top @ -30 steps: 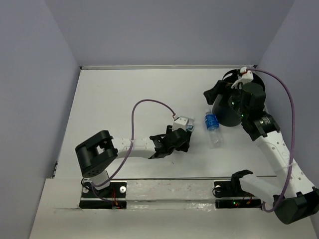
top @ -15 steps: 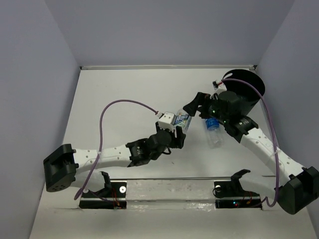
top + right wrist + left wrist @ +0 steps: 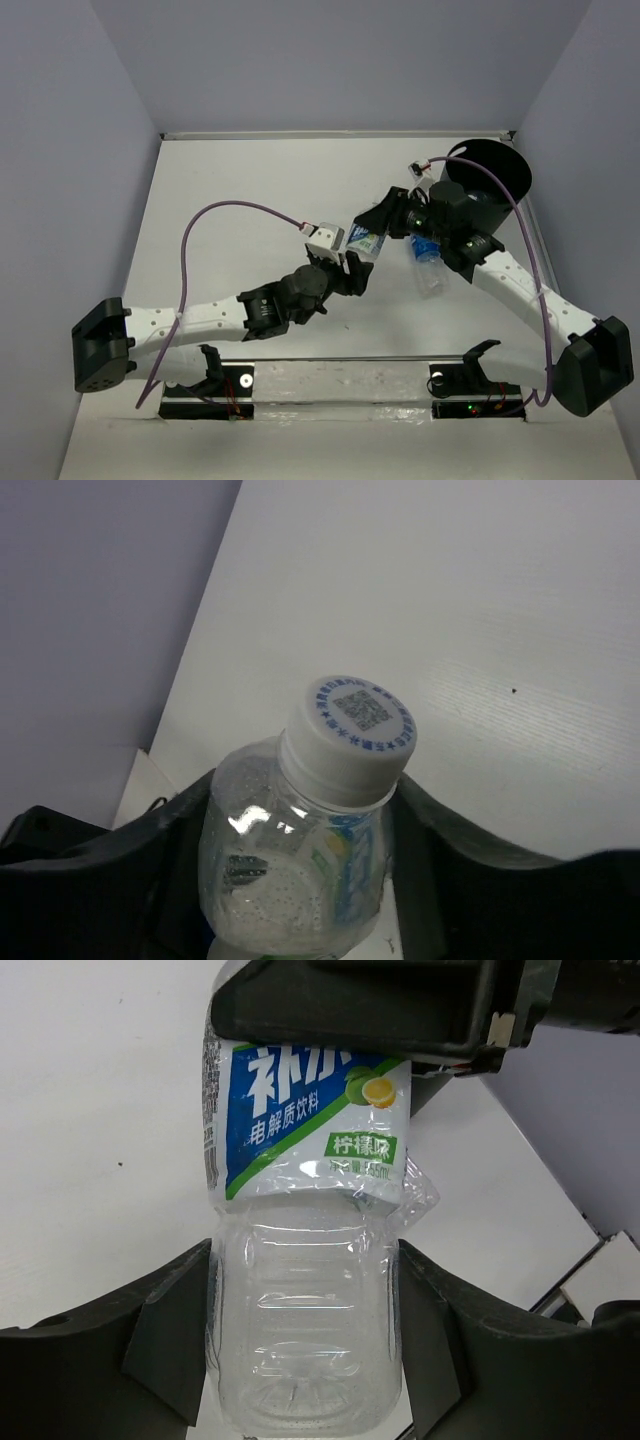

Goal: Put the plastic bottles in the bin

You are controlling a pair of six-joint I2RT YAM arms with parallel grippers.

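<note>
One bottle (image 3: 367, 240) lies between left claw (image 3: 356, 262) and right claw (image 3: 388, 224), second bottle (image 3: 431, 274) just right, bin (image 3: 508, 178) behind.

There are two plastic bottles: one labelled bottle (image 3: 367, 241), clear with a blue and green wrap and a white cap, and one second bottle (image 3: 432, 275), clear with a blue band. There is one bin (image 3: 497, 178), black and round. There are two end effectors, the left end effector (image 3: 357, 259) and the right end effector (image 3: 386, 221), and two purple cables (image 3: 230, 208). There is one tabletop (image 3: 250, 170).
</note>
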